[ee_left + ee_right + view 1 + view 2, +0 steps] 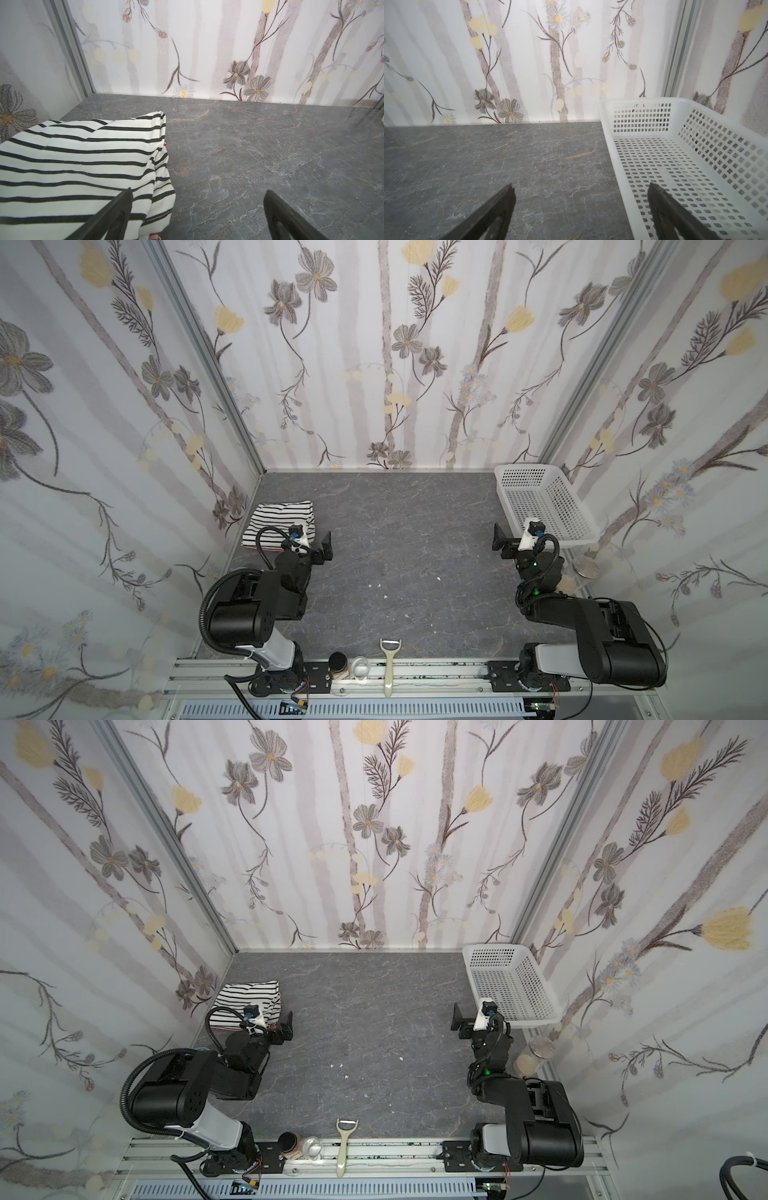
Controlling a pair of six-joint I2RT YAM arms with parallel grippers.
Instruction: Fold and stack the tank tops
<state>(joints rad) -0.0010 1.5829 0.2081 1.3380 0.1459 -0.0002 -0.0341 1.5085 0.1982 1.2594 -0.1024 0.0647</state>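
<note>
- The worktop: 1 grey, stone-look slab, bare across its middle in both top views. I judge the folding done, and the step in hand to be getting clear of the pile without disturbing it.
- The basket: 1, white and perforated, empty, in the far right corner.
- The tank tops: 2, stacked at the far left, close to the wall. The black-striped top lies folded on top. Of the red-and-white top, only slivers peep out beneath it in the left wrist view.
- The claws: 2, both spread wide and holding nothing. The left claw sits just beside the pile's near corner. The right claw sits over bare worktop by the basket's near end.
- Doing it well, as I see it: the left claw should lift straight up before swinging off, because a sideways drag could catch the loose folded edge. The lower top barely shows, so the edges look fairly well matched and need no nudge.
- Small things on the front rail: 1 peeler, 1 dark-lidded jar, 1 clear glass.
</note>
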